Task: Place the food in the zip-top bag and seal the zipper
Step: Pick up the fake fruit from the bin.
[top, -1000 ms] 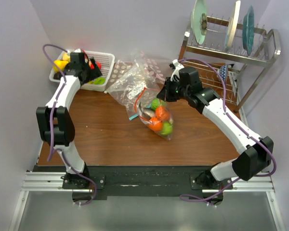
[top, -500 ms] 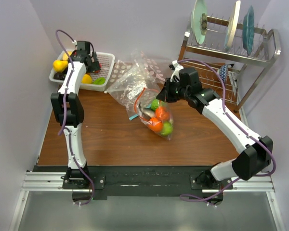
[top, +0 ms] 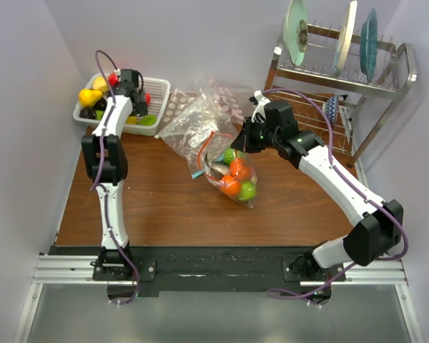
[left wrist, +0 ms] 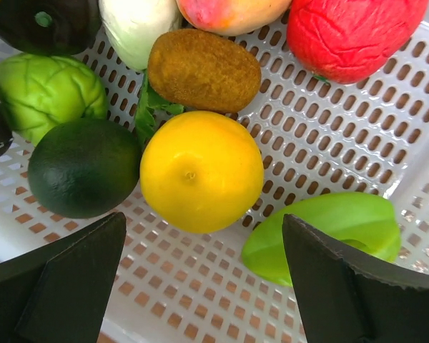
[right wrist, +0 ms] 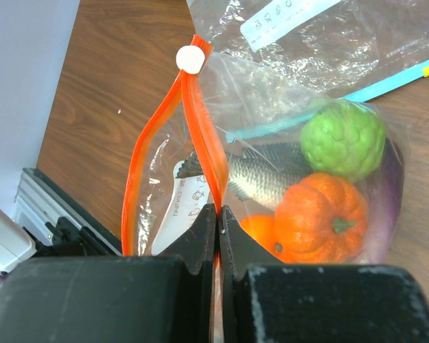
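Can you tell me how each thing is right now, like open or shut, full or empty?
left gripper: open, above the yellow fruit.
right gripper: shut on the zipper.
zipper: open, its two strips apart.
zip-top bag: unsealed, with food inside.
basket: holds several toy foods.
plates: standing upright in the rack.
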